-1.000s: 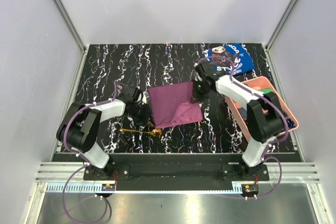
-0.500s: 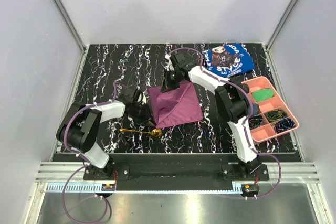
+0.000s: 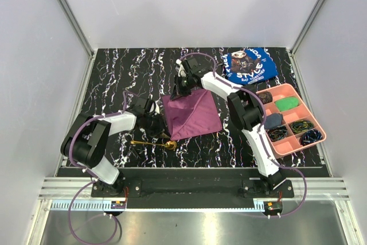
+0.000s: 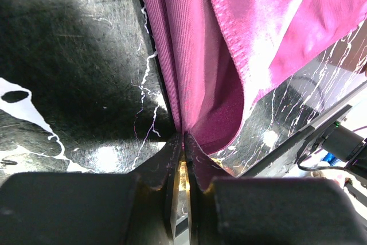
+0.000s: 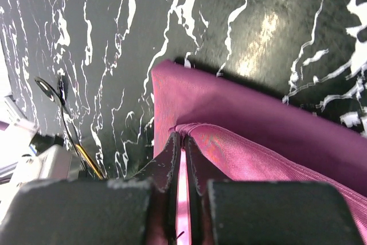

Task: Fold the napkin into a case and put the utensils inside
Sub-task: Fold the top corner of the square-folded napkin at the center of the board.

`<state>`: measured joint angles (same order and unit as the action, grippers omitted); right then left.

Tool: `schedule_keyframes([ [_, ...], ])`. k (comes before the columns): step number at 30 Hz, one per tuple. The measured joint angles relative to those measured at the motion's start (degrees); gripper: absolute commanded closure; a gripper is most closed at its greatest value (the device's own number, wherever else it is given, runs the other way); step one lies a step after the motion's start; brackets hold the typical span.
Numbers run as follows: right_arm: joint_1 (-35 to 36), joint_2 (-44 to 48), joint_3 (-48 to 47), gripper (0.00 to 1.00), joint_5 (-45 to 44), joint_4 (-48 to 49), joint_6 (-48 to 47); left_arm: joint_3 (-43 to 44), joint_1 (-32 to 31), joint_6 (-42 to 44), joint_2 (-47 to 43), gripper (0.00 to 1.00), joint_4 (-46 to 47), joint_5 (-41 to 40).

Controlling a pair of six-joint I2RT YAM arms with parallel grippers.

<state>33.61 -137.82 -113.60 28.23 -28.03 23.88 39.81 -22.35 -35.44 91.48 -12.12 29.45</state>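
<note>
The plum-purple napkin point(image 3: 194, 116) lies mid-table, partly folded, with its top corner lifted. My left gripper point(image 3: 162, 120) is shut on the napkin's left edge; in the left wrist view the jaws point(image 4: 184, 137) pinch a fold of the napkin point(image 4: 229, 38). At the cloth's upper left, my right gripper point(image 3: 178, 90) is shut on the raised corner. The right wrist view shows that gripper point(image 5: 183, 135) nipping the hem of the napkin point(image 5: 275, 142). The gold spoon point(image 3: 153, 143) rests on the table just in front of the napkin, and its thin handle point(image 5: 86, 159) shows in the right wrist view.
A blue cloth with white lettering point(image 3: 250, 64) lies at the back right. A pink compartment tray point(image 3: 285, 89) with small items stands at the right edge. White walls close off the black marbled table point(image 3: 114, 78) on three sides.
My right gripper has carried the napkin's corner from the right side across to the upper left, drawing the cloth over itself. The left gripper has stayed at the left edge.
</note>
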Motion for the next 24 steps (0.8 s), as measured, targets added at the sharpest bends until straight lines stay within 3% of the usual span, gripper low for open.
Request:
schedule_keyframes([
  [6,0.0,-2.7,-2.4,0.91,1.5,0.4,1.7,-0.1,0.0,0.0,-0.1,0.89,0.2,0.0],
  [13,-0.1,-5.7,-6.2,0.73,2.6,1.0,3.4,-0.1,-0.2,0.0,-0.2,0.85,0.2,-0.2],
  [15,-0.2,-6.3,-7.2,0.66,3.0,1.1,4.0,-0.1,-0.4,0.0,-0.5,0.78,0.1,-0.4],
  [16,-0.2,-6.6,-7.7,0.62,3.2,1.2,4.3,-0.1,-0.5,0.0,-0.7,0.7,0.0,-0.5],
  [17,-0.3,-7.0,-8.7,0.54,3.8,1.1,4.6,-0.1,-0.5,0.0,-1.0,0.66,-0.3,-0.7],
  [19,-0.6,-7.3,-10.0,0.5,4.7,1.1,5.2,-0.1,-0.5,0.1,-1.9,0.53,-0.8,-0.8],
  [24,-3.2,-4.8,-8.0,0.36,7.3,0.7,6.1,0.4,0.3,1.5,-7.8,0.36,-6.4,-1.6],
])
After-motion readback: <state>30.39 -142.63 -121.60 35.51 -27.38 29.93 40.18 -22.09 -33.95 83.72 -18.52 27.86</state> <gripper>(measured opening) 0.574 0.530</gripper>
